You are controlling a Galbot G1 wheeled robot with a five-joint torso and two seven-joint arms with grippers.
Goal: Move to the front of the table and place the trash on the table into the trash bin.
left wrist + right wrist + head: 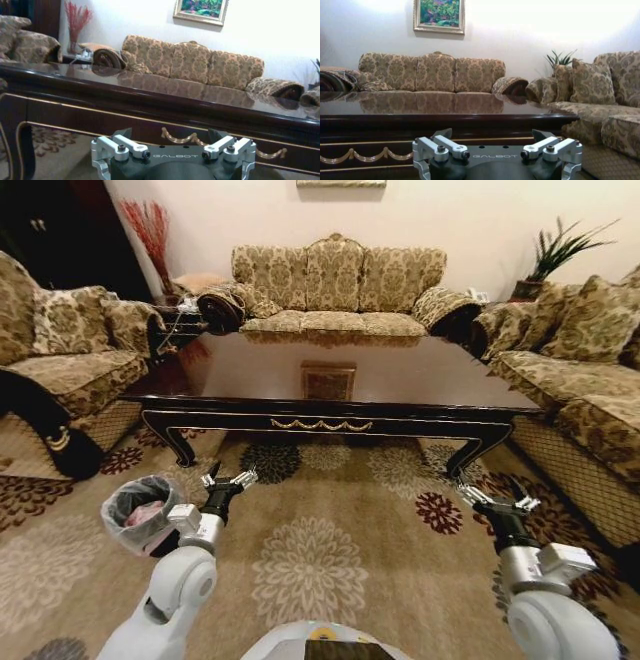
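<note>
The dark glossy table (420, 385) stands straight ahead, its top mirroring the sofa. In the left wrist view its front edge (150, 103) is close, and the right wrist view shows it (445, 122) too. The trash bin (112, 525) stands on the carpet at my left, lined with a thin pale bag. A pink-and-white bundle of trash (150, 515) lies inside it. My left gripper (230, 475) hangs open just right of the bin, with nothing between its fingers (127, 144). My right gripper (497, 498) is open and holds nothing, low in front of the table's right leg (492, 133).
Patterned sofas ring the table: one behind it (335, 285), one at the left (60, 350), one at the right (590, 370). A floral carpet (320, 560) covers the floor between me and the table. A plant (555, 250) stands in the far right corner.
</note>
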